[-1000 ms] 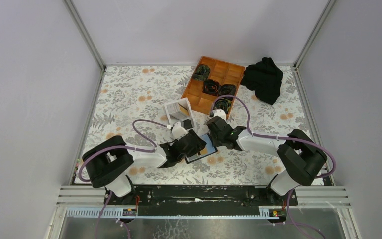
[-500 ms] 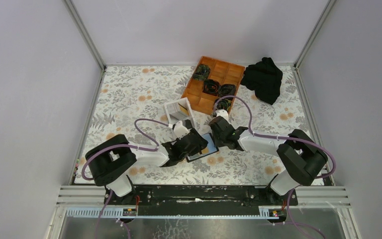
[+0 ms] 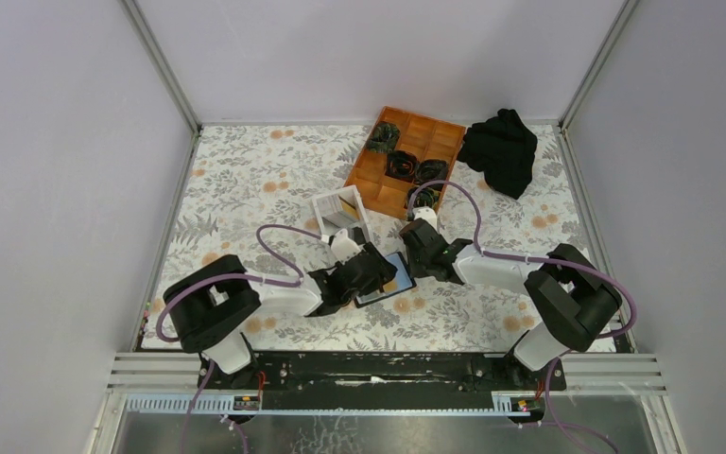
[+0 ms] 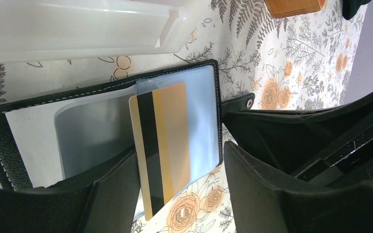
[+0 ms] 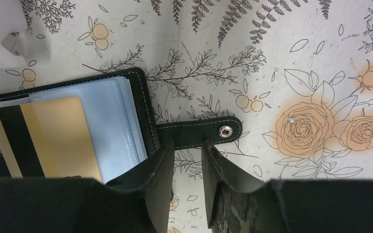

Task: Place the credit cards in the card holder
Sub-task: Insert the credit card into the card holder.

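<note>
Sleeves of clear plastic fill the open card holder point(image 4: 97, 131), which lies flat on the floral tablecloth point(image 3: 246, 180) at about 5 o'clock from the white box point(image 3: 342, 213) in the overhead view, between the two grippers. An orange-tan credit card point(image 4: 162, 145) with a black stripe sits partly inside the front sleeve. In the left wrist view its free end sticks out toward 9 o'clock, over the open holder.

The left gripper point(image 4: 180, 160) stands wide apart around the card. One finger is just beside the card's 9 o'clock edge, and bare sleeve and cloth show between the card and the other finger, so it clamps nothing.

The right gripper point(image 5: 188, 145) has its jaws parted by a narrow gap through which the tablecloth shows. Its fingertips meet the lower edge of the holder's strap tab point(image 5: 199, 132), which points to 3 o'clock in that view. I cannot tell whether they press on it.

The orange tray point(image 3: 406, 156) lies at 1 o'clock from the white box, with a black cloth point(image 3: 501, 149) at the tray's 3 o'clock.
</note>
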Robot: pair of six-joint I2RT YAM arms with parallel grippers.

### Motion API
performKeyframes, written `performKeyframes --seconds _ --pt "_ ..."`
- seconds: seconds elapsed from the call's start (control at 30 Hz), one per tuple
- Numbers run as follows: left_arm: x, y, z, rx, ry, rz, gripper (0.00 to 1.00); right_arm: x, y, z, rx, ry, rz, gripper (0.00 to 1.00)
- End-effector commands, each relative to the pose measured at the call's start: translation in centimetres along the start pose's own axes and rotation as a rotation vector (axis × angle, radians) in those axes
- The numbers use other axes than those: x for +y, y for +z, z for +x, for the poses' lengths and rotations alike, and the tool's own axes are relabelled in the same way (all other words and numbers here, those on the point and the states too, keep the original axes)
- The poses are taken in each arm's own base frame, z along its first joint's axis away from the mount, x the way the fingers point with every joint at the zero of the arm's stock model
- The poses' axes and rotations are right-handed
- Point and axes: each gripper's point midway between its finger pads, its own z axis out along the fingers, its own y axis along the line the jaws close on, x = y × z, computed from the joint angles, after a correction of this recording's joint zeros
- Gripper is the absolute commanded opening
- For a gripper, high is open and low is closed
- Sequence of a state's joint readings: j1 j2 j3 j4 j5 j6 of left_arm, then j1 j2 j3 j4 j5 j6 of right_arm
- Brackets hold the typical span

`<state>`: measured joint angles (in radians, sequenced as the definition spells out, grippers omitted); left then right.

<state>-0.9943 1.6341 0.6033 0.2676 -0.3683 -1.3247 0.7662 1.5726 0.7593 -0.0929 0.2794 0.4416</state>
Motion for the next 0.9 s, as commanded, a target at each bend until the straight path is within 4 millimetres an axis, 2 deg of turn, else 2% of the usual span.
performKeyframes --seconds 0.0,0.3,0.6,0.7,0.87 --pt "15.7 -1.7 3.8 0.171 0.243 -0.485 0.69 0.9 0.2 0.3 0.025 0.004 -0.041 0.34" --pt "14.9 -1.0 4.3 0.206 0.294 -0.507 0.73 1.9 0.1 0.6 0.037 0.009 -0.081 0.34" --pt "15.3 -1.1 5.2 0.231 0.331 -0.533 0.73 2.2 -0.1 0.5 0.036 0.009 -0.092 0.34" --pt "15.8 -1.3 5.5 0.245 0.354 -0.557 0.73 1.9 -0.2 0.6 0.034 0.006 -0.081 0.34" --pt "17.9 -2.2 5.5 0.254 0.374 -0.601 0.73 1.9 -0.4 0.6 0.030 0.007 -0.084 0.34"
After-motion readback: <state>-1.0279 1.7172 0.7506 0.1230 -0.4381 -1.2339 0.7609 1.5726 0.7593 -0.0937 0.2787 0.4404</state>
